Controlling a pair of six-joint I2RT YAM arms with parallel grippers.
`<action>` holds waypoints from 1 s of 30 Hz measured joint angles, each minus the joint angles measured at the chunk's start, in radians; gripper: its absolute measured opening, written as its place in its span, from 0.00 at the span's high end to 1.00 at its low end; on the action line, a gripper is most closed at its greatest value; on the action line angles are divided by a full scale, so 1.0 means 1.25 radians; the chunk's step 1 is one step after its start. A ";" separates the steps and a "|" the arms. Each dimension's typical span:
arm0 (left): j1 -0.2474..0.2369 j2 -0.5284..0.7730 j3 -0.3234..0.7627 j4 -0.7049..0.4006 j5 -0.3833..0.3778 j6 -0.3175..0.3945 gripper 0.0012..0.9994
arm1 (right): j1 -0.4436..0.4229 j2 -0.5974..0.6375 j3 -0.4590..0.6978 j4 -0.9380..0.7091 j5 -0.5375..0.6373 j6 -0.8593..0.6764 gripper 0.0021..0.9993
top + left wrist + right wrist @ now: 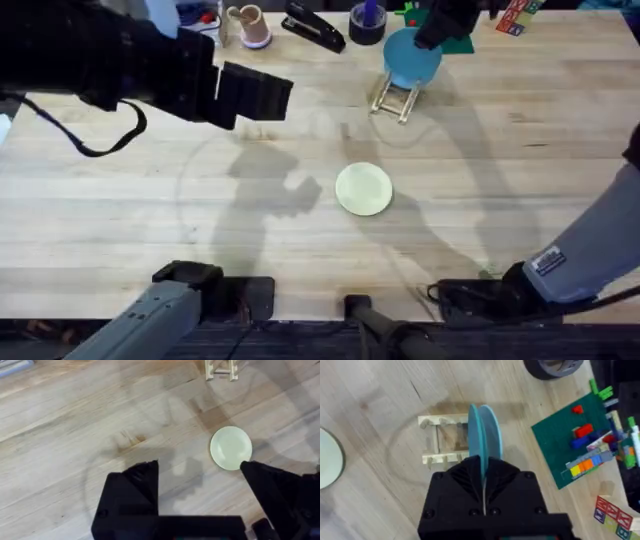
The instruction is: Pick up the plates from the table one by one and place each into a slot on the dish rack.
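While the right gripper clamps its black fingers on the rim of the teal-blue plate, the plate stands on edge over the dish rack at the far side of the table, right of centre. Seen from the right wrist, the plate is upright between the rack's dowels; whether it rests in a slot or hangs just above it cannot be told.

The pale cream-yellow plate lies flat near the middle of the table, well apart from the rack and nearer the arms' bases. The left gripper hovers above the boards with its fingers spread wide and nothing between them; in the left wrist view the cream plate sits just beyond one fingertip.

Along the far edge stand a pink mug, a black stapler and a roll of dark tape. A green baseplate with coloured bricks lies right of the rack.
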 joint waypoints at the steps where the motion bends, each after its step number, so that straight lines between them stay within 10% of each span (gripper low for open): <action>1: 0.000 0.000 0.000 0.000 0.000 0.000 0.00 | 0.000 0.004 0.000 -0.001 0.000 0.000 0.97; 30: 0.000 0.000 0.000 0.000 0.000 0.000 0.00 | 0.000 0.053 0.002 -0.009 0.000 0.004 0.96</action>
